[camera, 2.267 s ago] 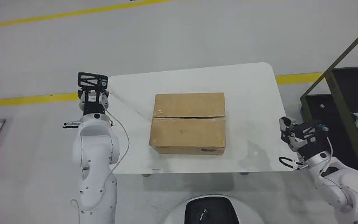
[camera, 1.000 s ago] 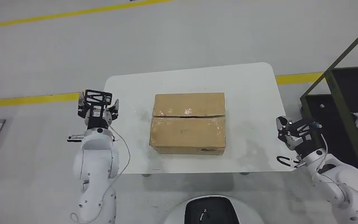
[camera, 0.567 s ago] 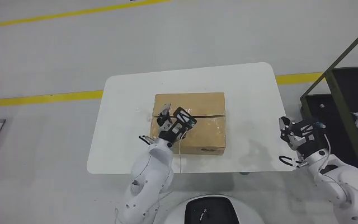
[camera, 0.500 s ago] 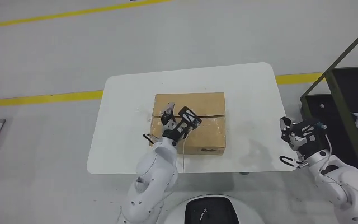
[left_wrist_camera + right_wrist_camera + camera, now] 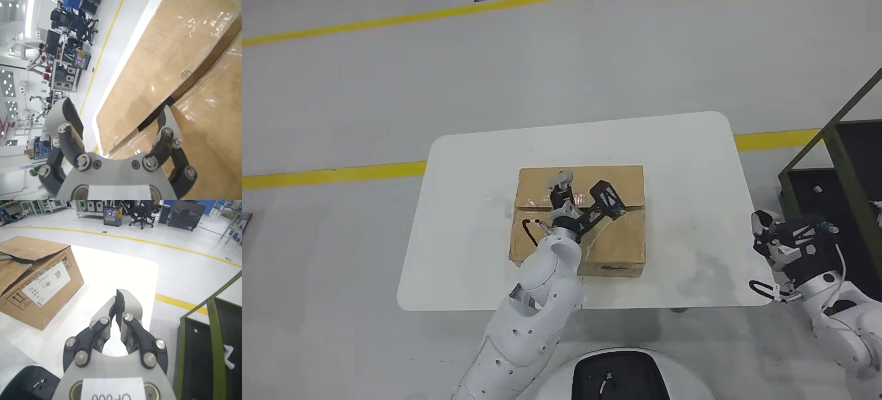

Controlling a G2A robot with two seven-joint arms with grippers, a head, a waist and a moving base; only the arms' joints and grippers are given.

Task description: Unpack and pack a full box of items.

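The white table carries one cardboard box near its middle, long side toward the robot. Its two top flaps are folded down, but they do not meet flat: a dark gap runs between them, and the far flap's edge sits slightly raised above the near one. What the box holds cannot be seen through that gap. Clear tape shines on both flaps in the left wrist view, where the box lies close under the camera. The left gripper hangs over the top of the box close to the seam, its jaws spread wide with nothing between them. In its own view the left gripper straddles the end of the far flap, with one finger tipped at the dark gap and the other raised in the air above the box. Whether the lower finger touches the cardboard cannot be told. Farther right, well apart from the box, whose side bears a white label and printed arrows, the right gripper sits by the table's right edge. In its wrist view the right gripper has its pads pressed together on nothing. At the far right stands a green-framed cart with a dark shelf, and on it lies a small white piece.
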